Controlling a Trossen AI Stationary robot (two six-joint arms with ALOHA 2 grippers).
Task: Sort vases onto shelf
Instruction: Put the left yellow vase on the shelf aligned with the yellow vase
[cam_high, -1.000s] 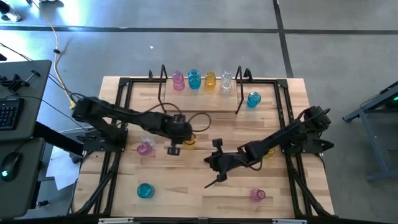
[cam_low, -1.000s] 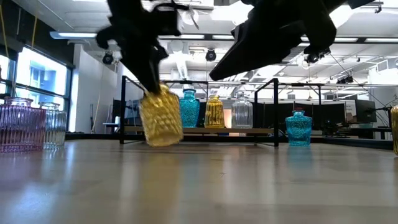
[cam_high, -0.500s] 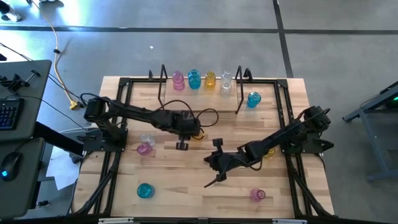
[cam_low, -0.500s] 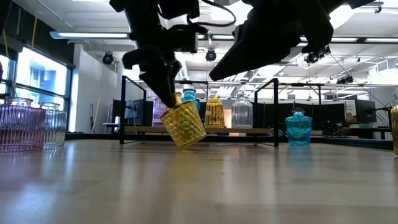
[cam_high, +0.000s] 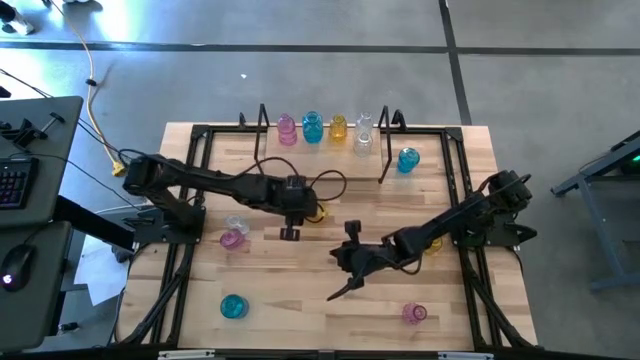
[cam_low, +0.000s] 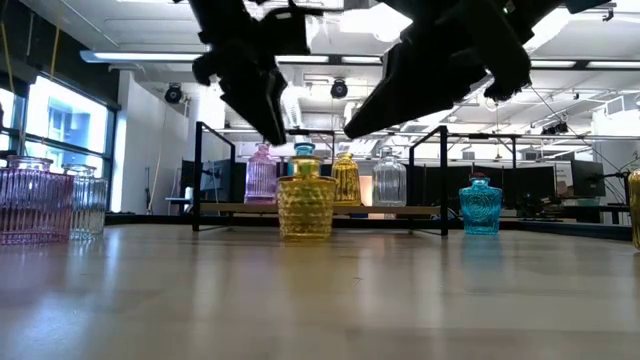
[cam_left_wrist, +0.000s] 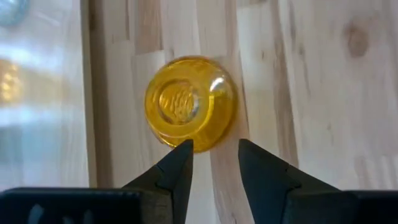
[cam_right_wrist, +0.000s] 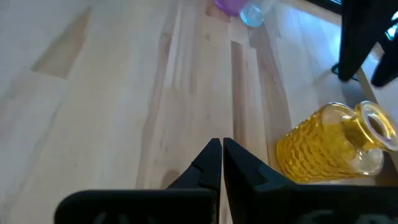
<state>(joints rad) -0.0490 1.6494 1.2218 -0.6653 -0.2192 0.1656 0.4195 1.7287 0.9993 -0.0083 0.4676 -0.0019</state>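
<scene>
A yellow vase (cam_low: 305, 205) stands upright on its base on the table's middle (cam_high: 316, 212). My left gripper (cam_left_wrist: 214, 155) hangs open just above its neck, clear of it in the low view (cam_low: 281, 131). My right gripper (cam_high: 338, 292) is shut and holds nothing, hovering nearer the front edge (cam_right_wrist: 221, 152). The shelf (cam_high: 384, 150) stands at the far edge, with a pink vase (cam_high: 287, 128), a teal vase (cam_high: 312, 127), a yellow vase (cam_high: 338, 127) and a clear vase (cam_high: 363, 134) in a row on it.
Loose vases stand on the table: teal (cam_high: 407, 160) right of the shelf, pink (cam_high: 233, 240) and clear (cam_high: 236, 223) at the left, teal (cam_high: 233, 306) near left, pink (cam_high: 414, 314) near right, yellow (cam_high: 433, 244) under my right arm. A black rail frame (cam_high: 200, 180) edges the table.
My left gripper has carried the yellow vase, tilted and off the table, a little toward the table's right and far edges. It has set the vase down upright, let go of its neck and risen just clear of it.
</scene>
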